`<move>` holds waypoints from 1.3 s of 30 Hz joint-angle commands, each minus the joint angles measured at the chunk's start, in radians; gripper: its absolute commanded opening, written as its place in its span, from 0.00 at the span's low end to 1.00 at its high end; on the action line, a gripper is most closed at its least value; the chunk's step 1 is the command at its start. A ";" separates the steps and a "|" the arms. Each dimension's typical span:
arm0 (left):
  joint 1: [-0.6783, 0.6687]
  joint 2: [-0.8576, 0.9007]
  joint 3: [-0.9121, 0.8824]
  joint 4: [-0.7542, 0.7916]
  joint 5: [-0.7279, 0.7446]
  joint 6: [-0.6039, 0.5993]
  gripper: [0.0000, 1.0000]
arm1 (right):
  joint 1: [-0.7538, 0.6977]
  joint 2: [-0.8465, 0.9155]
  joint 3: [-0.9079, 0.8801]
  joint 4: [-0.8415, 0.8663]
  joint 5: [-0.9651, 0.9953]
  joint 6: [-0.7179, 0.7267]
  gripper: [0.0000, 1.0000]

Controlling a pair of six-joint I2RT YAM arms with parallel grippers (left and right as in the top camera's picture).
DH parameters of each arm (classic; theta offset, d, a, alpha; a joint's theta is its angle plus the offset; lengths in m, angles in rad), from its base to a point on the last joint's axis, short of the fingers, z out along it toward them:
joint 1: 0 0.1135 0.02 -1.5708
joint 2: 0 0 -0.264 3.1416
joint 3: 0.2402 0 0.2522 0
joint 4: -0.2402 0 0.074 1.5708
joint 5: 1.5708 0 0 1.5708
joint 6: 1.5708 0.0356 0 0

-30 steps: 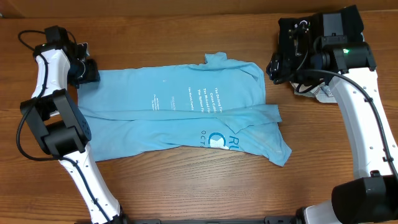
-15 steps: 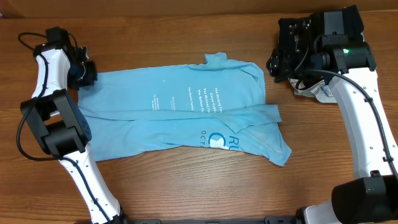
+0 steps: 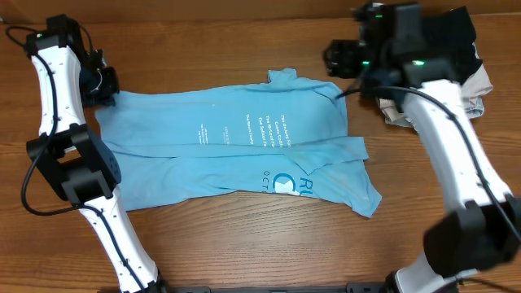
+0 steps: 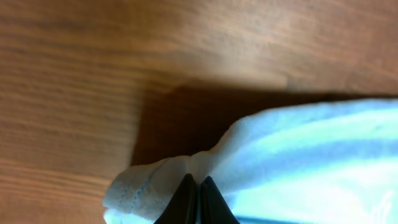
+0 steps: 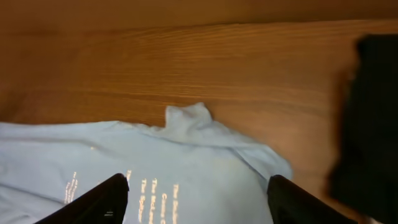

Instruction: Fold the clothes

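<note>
T-shirt, light blue with white lettering, at the black left gripper; table, brown wood grain; garment, black, to the right of the black right gripper; arms, white and black.

**Shirt mid-table, spare garments far right**

Light blue thin-fabric T-shirt lies flat across the middle of the brown wooden table, long axis left to right. Its near long edge is folded over onto the rest. Left gripper pinches the shirt's far-left corner. Right gripper hangs w/ jaws apart above the far-right corner. Black cloth garment sits at far right, w/ a crumpled beige garment just in front of it
</note>
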 commanded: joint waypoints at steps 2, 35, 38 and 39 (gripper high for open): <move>-0.023 -0.003 0.023 -0.035 -0.010 -0.013 0.04 | 0.061 0.135 -0.012 0.109 0.027 -0.001 0.76; -0.055 -0.002 0.022 0.005 -0.013 -0.010 0.04 | -0.072 0.468 -0.012 0.185 0.029 0.106 0.62; -0.055 -0.002 0.022 0.006 -0.010 -0.010 0.04 | -0.071 0.468 -0.012 0.187 0.029 0.106 0.61; -0.055 -0.002 0.022 0.008 -0.006 -0.010 0.04 | -0.071 0.468 -0.012 0.187 0.029 0.105 0.61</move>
